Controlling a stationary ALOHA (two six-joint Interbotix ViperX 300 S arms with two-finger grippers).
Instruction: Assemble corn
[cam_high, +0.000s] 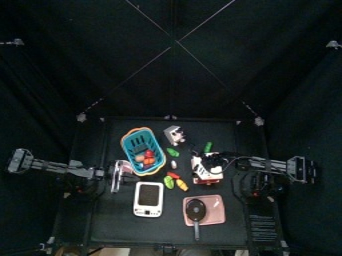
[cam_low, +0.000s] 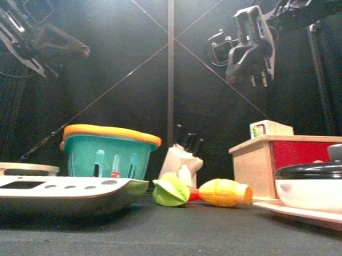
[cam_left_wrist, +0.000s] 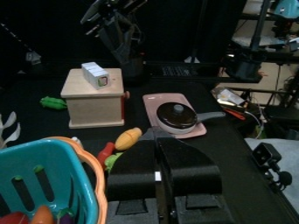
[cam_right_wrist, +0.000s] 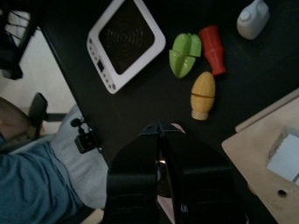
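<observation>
A small black table was seen from above, with one arm entering from each side. A teal basket with an orange rim stood left of the middle. Just below it lay a white countertop appliance. Between them and to the right, tiny yellow and green corn pieces were scattered close together. A pink tray with a dark pan was placed at the lower right.

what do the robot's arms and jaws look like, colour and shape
Both arms are black, built of jointed segments with cables along them. The left gripper and right gripper each end in two broad, flat black jaws tapering toward the tip. A small white mark is visible between the left jaws.
</observation>
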